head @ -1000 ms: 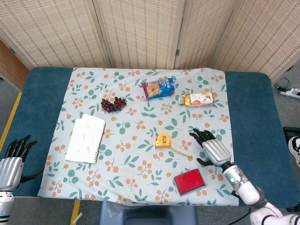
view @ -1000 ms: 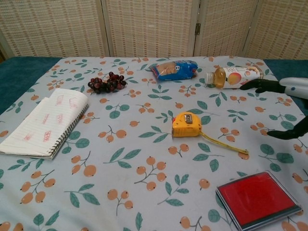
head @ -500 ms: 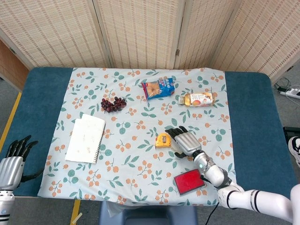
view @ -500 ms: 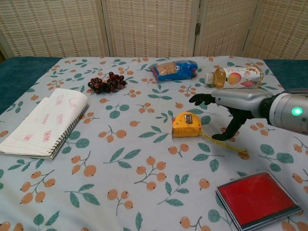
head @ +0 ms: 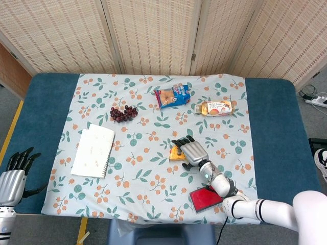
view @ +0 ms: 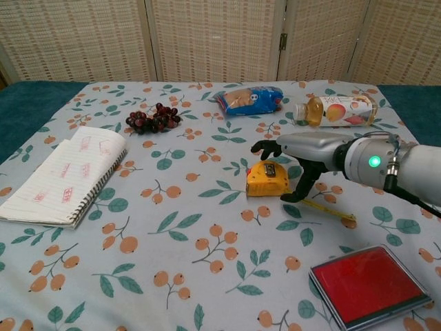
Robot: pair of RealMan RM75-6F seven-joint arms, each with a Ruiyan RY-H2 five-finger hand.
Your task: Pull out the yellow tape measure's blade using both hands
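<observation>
The yellow tape measure point(view: 267, 179) lies near the middle of the flowered cloth, and a short length of its blade point(view: 329, 210) runs out to the right along the cloth. My right hand point(view: 298, 155) hovers just over the case with its fingers spread and its thumb reaching down beside the blade; it holds nothing. From the head view the same hand point(head: 191, 152) covers only part of the tape measure point(head: 175, 153). My left hand point(head: 14, 173) stays at the table's near left edge, fingers apart and empty.
A red stamp pad point(view: 370, 283) sits at the near right. At the back lie a juice bottle point(view: 334, 109), a blue snack bag point(view: 249, 99) and dark grapes point(view: 152, 118). A spiral notebook point(view: 63, 175) rests at the left.
My right hand has swept left from the table's right side to just above the tape measure. The left hand has stayed put.
</observation>
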